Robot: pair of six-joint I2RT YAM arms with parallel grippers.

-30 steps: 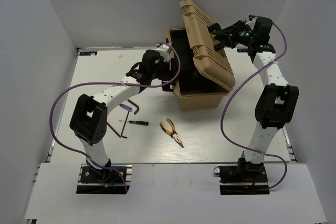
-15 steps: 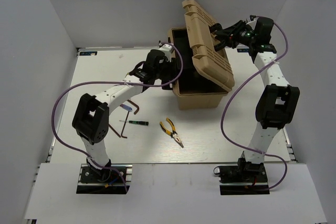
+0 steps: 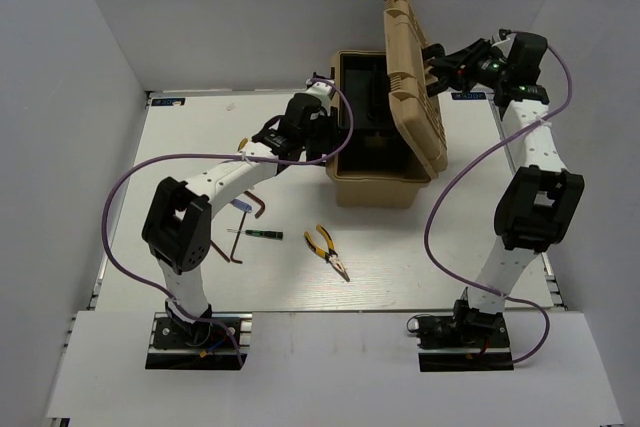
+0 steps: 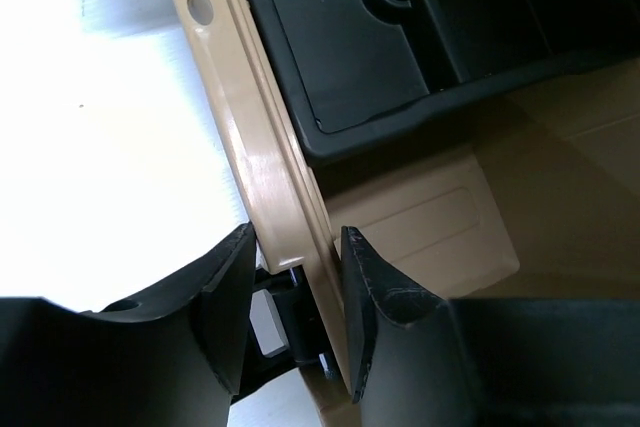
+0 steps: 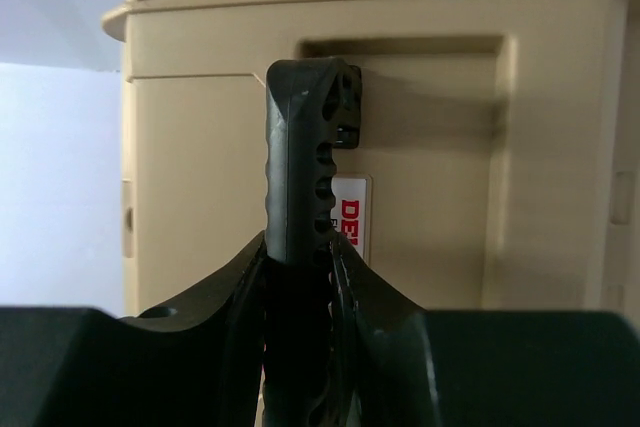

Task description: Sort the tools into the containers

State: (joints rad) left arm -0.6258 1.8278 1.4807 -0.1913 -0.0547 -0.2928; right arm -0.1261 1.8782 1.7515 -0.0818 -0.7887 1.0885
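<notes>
- The tan toolbox [image 3: 378, 187] stood at the back middle of the table [image 3: 200, 137], with its lid [image 3: 415, 97] swung up nearly upright on the right side.
- The right claw [image 3: 437, 65] was closed tight on the black handle [image 5: 305, 177] fixed to the outer face of the lid [image 5: 560, 147]. In the right wrist view the right claw [image 5: 300, 257] had one finger on either side of the handle's ribbed grip.
- The left claw [image 3: 318, 137] sat at the toolbox's left wall. In the left wrist view the left claw [image 4: 297, 242] was narrowed around the tan rim [image 4: 265, 167], seemingly pinching it, though contact on the inner side was hard to confirm.
- A black inner tray [image 4: 400, 37] showed inside the open box.
- All visible tools lay on the table in front of the toolbox, outside it.
- The yellow-and-black pliers [image 3: 327, 251] lay nearest the box front, apart from it.
- The black-green stick tool [image 3: 257, 234] lay left of the pliers.
- A dark reddish hex key [image 3: 256, 210] lay just behind the stick tool, and a second hex key [image 3: 235, 252] lay beside the left arm.
</notes>
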